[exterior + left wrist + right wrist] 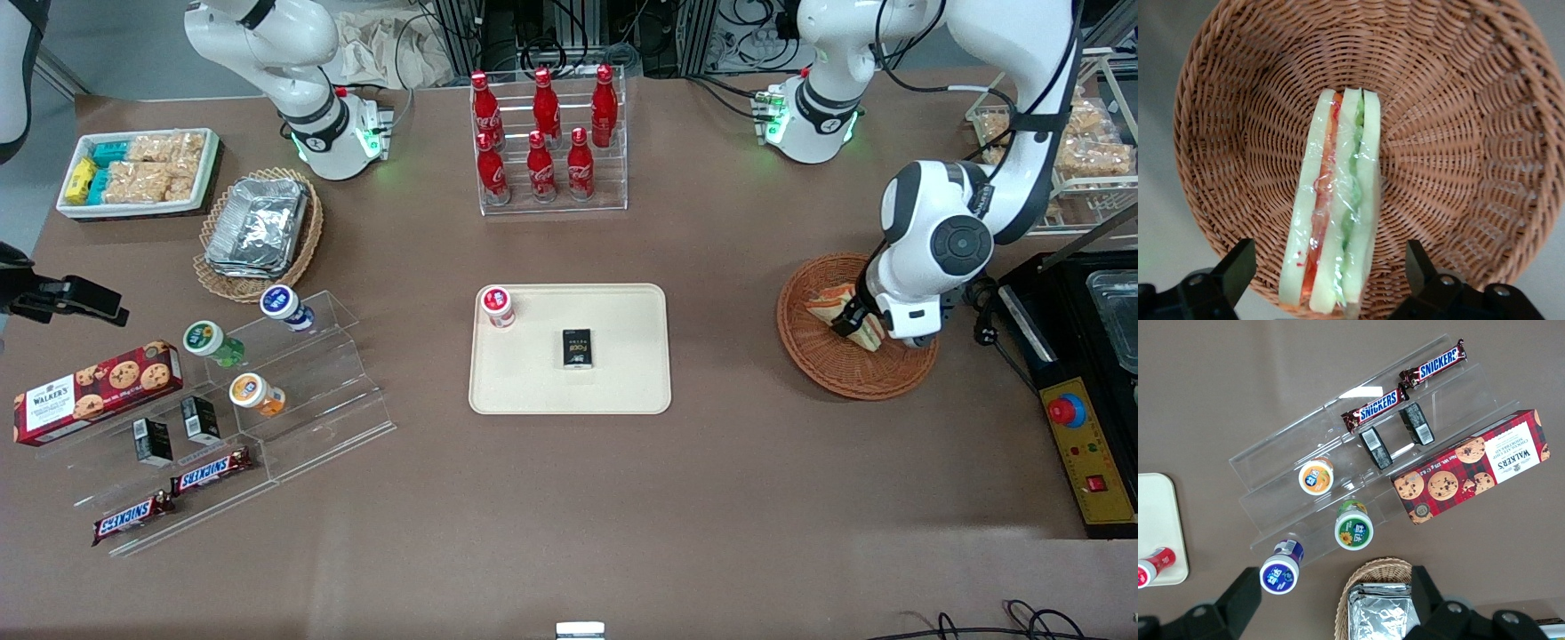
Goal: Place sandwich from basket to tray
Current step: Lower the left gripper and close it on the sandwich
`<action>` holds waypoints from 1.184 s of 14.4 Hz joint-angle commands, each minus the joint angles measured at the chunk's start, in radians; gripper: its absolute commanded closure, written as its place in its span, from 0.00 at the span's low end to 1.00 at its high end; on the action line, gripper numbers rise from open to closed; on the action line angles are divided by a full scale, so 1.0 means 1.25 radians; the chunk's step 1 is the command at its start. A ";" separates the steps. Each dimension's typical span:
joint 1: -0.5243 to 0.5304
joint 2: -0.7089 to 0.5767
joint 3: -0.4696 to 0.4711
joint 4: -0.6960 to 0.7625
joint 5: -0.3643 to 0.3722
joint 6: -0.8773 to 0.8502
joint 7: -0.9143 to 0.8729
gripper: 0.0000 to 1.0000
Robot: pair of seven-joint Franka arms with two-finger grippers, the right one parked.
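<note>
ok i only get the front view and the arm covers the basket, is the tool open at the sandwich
observer: yes. The left wrist view shows the tool open over the basket, one finger at each side of the sandwich, with a gap on both sides.
operator: is it lying flat
observer: no, it stands on edge, with the red and green filling layers facing up at the wrist camera.
operator: anything on it
observer: yes, clear film is wrapped around it.
</note>
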 commanded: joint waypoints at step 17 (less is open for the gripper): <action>0.036 -0.044 -0.009 0.008 0.050 0.004 0.085 1.00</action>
